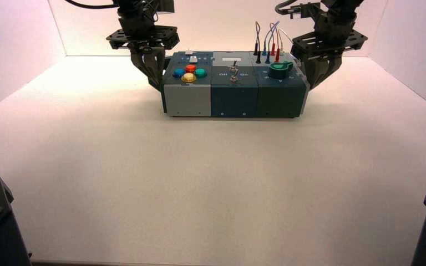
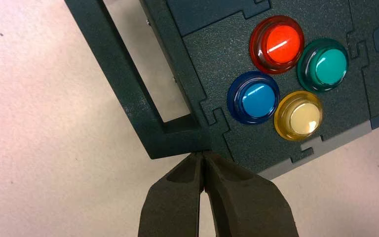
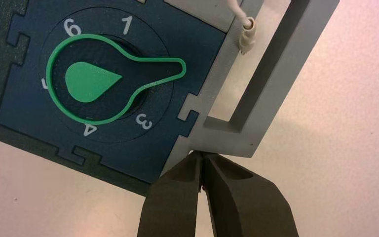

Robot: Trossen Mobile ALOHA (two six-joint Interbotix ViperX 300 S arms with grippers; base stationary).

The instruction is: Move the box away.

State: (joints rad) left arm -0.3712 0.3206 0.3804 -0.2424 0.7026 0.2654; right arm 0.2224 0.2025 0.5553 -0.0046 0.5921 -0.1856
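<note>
- The box [image 1: 233, 91] sits toward the far edge of the counter [image 1: 211, 183], about midway between its side edges.
- The left tool [image 2: 202, 157] — fingers together — has its tips against the corner of the box's dark left handle [image 2: 123, 84], beside the four coloured buttons [image 2: 286, 79].
- The right tool [image 3: 202, 157], fingers together too, touches the grey right handle [image 3: 271, 89] near the green knob [image 3: 103, 81].

The box [image 1: 233, 83] is dark teal-grey with a light grey near-left panel [image 1: 187, 100], and its left end carries red [image 2: 277, 38], teal-green [image 2: 323, 65], blue [image 2: 253, 97] and yellow [image 2: 298, 115] buttons. A bright green knob [image 3: 103, 79] sits on a dark blue dial with white numerals at the right end, behind it black, blue, red and white wires [image 1: 267, 41]. Both grippers, left [image 2: 202, 155] and right [image 3: 201, 155], are dark brownish-black on a plain white table [image 1: 211, 177].
</note>
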